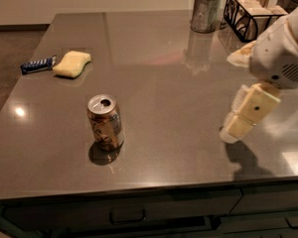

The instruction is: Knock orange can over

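The orange can [105,121] stands upright on the grey countertop [169,78], left of centre and near the front edge. Its body is orange-brown with a whitish pattern and its silver top shows the pull-tab hole. My gripper [231,131] hangs at the right side, high above the counter, well to the right of the can and apart from it. It holds nothing that I can see.
A yellow sponge [72,64] and a blue wrapped bar [37,65] lie at the left edge. A grey metal cup [205,11] with white contents and a black wire basket [252,14] stand at the back right. Drawers run below the counter front.
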Tool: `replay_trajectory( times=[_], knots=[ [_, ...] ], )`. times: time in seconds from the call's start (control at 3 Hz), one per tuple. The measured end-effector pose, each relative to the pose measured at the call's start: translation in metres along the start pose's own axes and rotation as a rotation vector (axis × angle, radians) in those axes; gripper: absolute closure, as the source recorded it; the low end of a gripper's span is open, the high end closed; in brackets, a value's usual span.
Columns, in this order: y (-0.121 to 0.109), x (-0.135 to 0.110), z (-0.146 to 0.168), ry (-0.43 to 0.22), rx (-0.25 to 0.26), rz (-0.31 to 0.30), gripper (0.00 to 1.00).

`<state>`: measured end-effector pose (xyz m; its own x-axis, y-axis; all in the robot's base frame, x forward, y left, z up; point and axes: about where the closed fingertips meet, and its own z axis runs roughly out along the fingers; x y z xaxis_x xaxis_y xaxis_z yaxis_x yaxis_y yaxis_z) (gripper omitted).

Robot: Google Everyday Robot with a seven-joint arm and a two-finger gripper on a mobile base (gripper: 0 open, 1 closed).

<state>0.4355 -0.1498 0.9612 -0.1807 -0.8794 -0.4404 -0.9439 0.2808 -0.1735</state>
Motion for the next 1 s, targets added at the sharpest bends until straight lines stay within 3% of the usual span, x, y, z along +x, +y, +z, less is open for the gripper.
replay_trajectory(
  times=[0.33,1.0],
  knots=[
    [0.012,-0.032,0.032,-0.098,-0.03,-0.01,0.0],
    [0.04,-0.087,0.102,-0.214,-0.118,-0.046,0.0]
  ],
)
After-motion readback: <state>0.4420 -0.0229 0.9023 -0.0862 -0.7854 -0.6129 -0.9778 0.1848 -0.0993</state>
